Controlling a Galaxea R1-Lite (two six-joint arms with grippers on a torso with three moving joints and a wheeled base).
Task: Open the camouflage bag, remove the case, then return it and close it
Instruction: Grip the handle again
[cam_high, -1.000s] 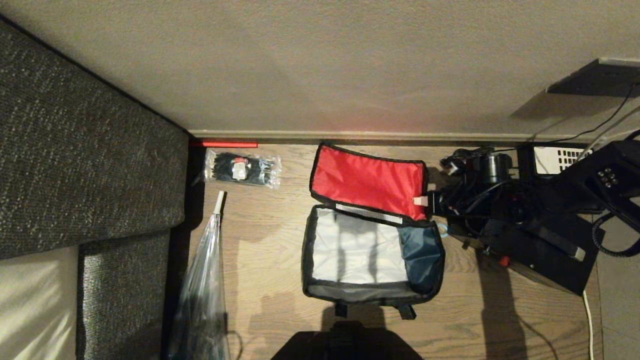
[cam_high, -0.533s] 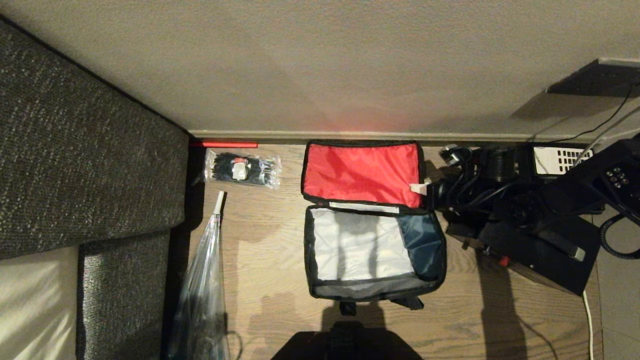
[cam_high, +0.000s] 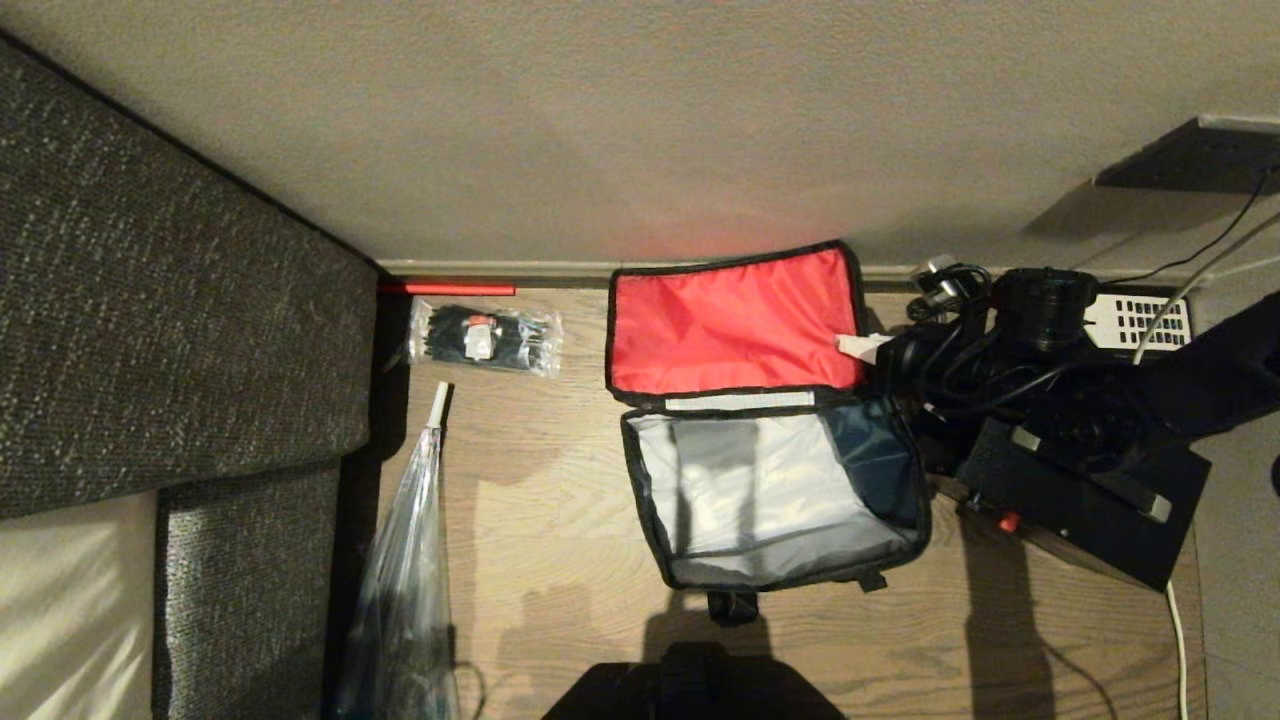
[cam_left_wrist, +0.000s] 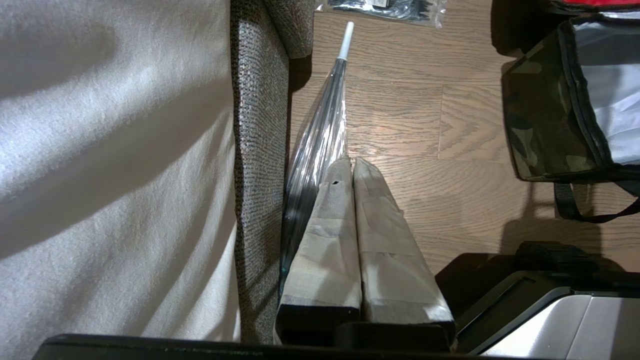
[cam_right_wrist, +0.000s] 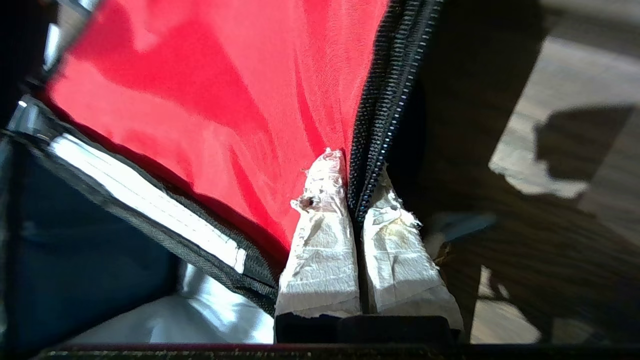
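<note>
The soft, boxy camouflage bag (cam_high: 775, 500) was found open on the wood-grain floor (cam_high: 540, 500), its glossy red nylon lid lining (cam_high: 730, 325) raised toward the wall and its pale grey and navy interior exposed. The right gripper (cam_right_wrist: 356, 200), paper-wrapped, was seen clamped tight on the lid's black zippered edge (cam_right_wrist: 385, 100). The flat black rectangular hard case (cam_high: 1085, 515), red catch showing, was noted just right of the bag. The left gripper (cam_left_wrist: 352, 167) was seen closed, empty, beside a clear folded umbrella (cam_left_wrist: 320, 145).
</note>
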